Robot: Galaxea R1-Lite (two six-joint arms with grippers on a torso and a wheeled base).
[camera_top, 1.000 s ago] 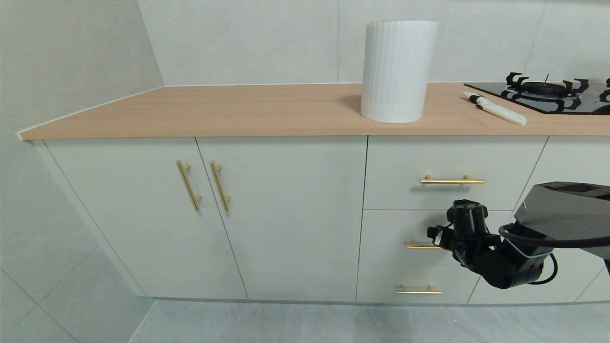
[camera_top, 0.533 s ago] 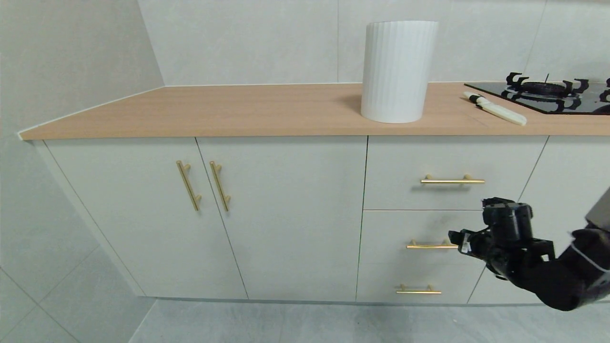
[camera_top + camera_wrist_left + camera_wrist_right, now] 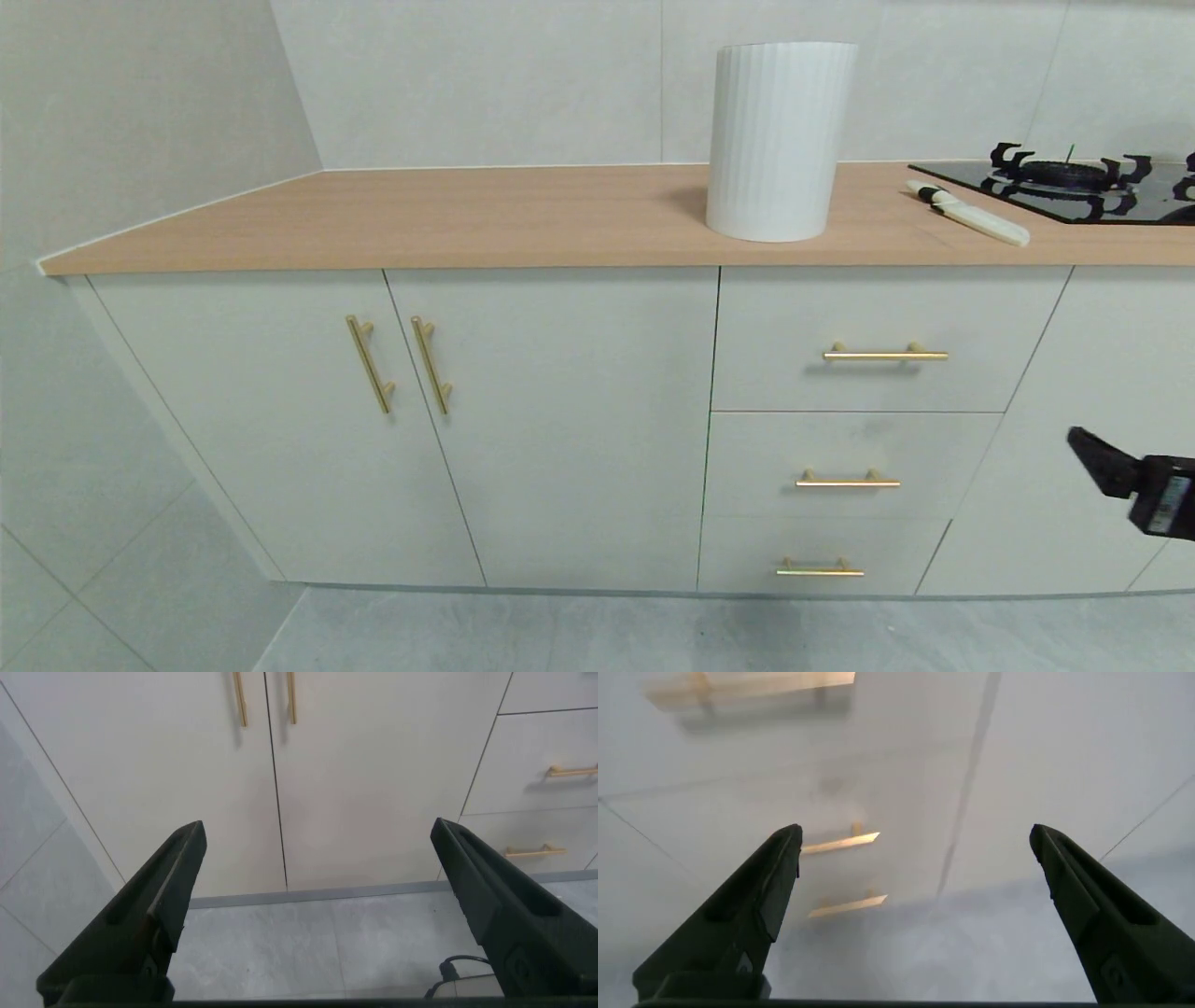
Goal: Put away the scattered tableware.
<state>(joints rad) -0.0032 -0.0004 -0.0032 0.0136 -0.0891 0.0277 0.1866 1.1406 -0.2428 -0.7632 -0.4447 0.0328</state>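
Over on the right of the wooden countertop (image 3: 467, 215) lies the knife (image 3: 969, 213), pale with a dark band near its far end, flat on the wood just beside the black stove (image 3: 1074, 187). To its left, a tall white ribbed container (image 3: 780, 140) stands upright, apart from the knife. Below the counter are three drawers (image 3: 850, 439) with brass handles (image 3: 885, 355), and two cabinet doors (image 3: 373, 420) further left. The right gripper (image 3: 913, 835) sits low before the cabinet front, right of the drawers, jaws spread wide, holding nothing. The left gripper (image 3: 318, 831) hangs low facing the cabinet doors, jaws also wide apart and empty.
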